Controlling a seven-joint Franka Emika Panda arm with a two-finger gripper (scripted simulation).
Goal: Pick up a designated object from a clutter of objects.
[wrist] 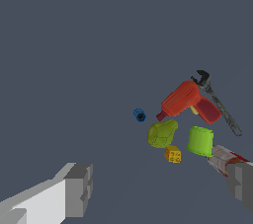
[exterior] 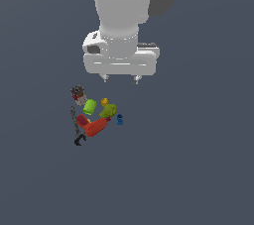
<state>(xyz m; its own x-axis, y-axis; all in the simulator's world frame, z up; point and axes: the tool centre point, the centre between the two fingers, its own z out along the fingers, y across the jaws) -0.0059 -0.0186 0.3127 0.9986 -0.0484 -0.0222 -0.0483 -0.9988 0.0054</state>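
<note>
1. The arm (exterior: 131,1) is cut off by the exterior view's upper edge.
2. In the wrist view both fingers (wrist: 74,191) run off the frame's edge.
3. One finger covers part of the round piece (wrist: 225,158).
4. In the exterior view the spool (exterior: 119,119) is too small for its shape to be told.
5. The red block (exterior: 93,127) overlaps the dark tool (exterior: 77,129) there.

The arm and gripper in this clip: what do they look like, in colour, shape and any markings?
The arm is a thick, smooth white cylinder with a dark grey rounded section at one side. Below it sits a wide, white, box-like hand with small dark inset panels. The gripper ends in two short, pale grey fingertips; in the wrist view the fingers are blocky, white with grey pads. No cables or markings are visible.
</note>
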